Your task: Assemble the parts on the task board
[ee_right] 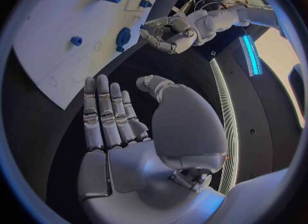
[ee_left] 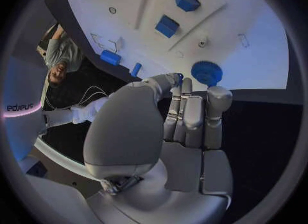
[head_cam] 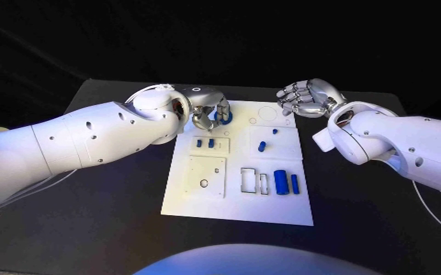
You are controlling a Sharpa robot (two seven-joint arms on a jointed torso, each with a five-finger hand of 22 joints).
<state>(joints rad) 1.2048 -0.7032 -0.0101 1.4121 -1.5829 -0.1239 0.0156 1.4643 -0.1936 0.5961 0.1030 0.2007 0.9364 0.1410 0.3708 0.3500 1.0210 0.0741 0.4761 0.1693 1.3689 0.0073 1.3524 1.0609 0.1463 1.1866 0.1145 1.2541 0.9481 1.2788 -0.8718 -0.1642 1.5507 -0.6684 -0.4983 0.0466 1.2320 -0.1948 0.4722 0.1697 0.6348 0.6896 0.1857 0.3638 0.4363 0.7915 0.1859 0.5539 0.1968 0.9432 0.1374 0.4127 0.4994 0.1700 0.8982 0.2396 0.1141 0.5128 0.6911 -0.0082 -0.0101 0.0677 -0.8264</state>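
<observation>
The white task board [head_cam: 237,205] lies between both hands, its blue cylinder [head_cam: 280,182] and bar [head_cam: 295,184] nearer the robot than the empty, spread right hand [head_cam: 309,98], while the left hand [head_cam: 208,111] pinches a small blue piece by the large blue gear [head_cam: 224,118] at the board's far corner

Parts [head_cam: 280,182] on task board [head_cam: 207,202]

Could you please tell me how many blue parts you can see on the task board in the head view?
7: a gear at the left hand, two small pieces in the left tray, two near the middle, two cylinders at the lower right. The hand may hide others.
</observation>
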